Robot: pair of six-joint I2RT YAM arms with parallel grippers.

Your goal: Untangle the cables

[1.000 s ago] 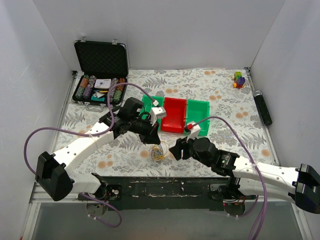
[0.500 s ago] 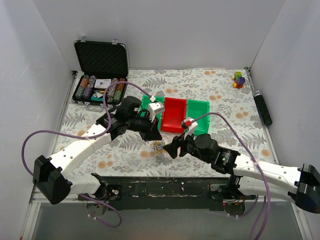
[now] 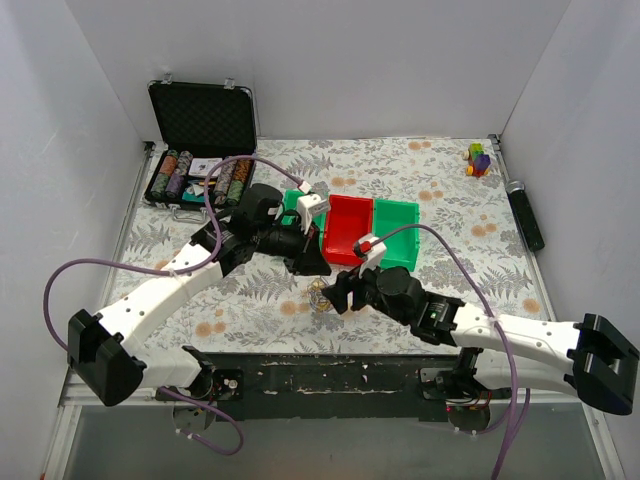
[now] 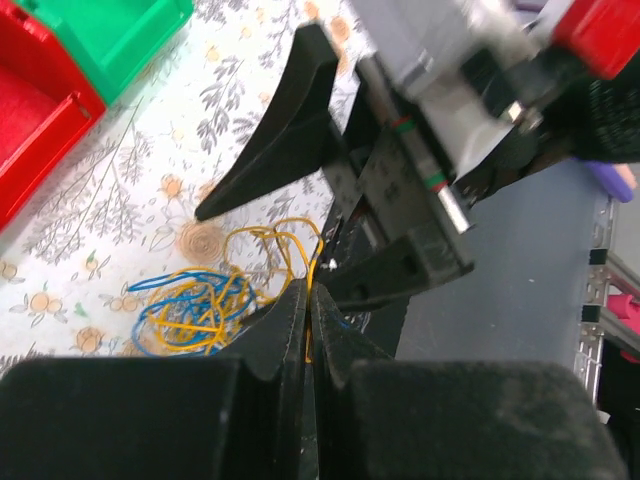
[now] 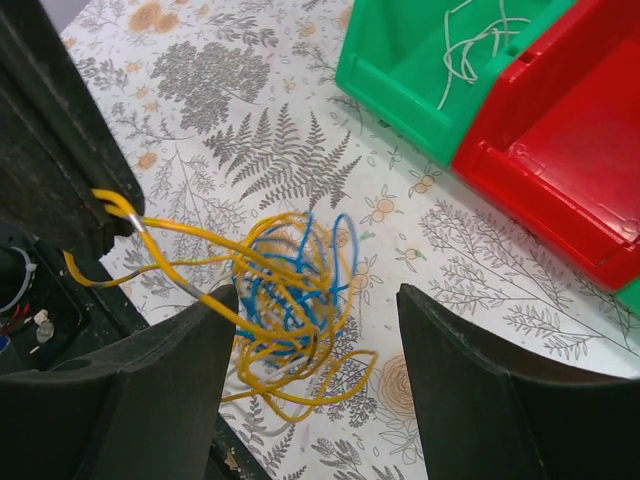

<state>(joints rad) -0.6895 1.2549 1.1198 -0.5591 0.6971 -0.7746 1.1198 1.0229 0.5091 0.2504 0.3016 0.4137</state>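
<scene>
The cables (image 3: 320,293) are a small bunch of thin yellow and blue wires (image 5: 295,290) hanging just above the floral cloth near the table's front edge. My left gripper (image 3: 314,270) is above them, shut on one yellow strand (image 4: 308,300) that runs down to the bunch (image 4: 195,310). In the right wrist view that strand comes out of the left gripper's black fingers (image 5: 60,150) at the left. My right gripper (image 5: 318,300) is open, its two fingers standing on either side of the bunch without touching it. From above, it (image 3: 340,293) sits just right of the cables.
A red bin (image 3: 345,228) stands between two green bins (image 3: 396,232) (image 3: 296,205) just behind the grippers. One green bin holds a whitish wire (image 5: 470,45). An open case of poker chips (image 3: 200,150) is at the back left, a toy (image 3: 479,158) and a black bar (image 3: 525,215) at the right.
My right gripper has moved left up to the bunch and opened a little wider. My left gripper has shifted right and back with the yellow strand, drawing the bunch along.
</scene>
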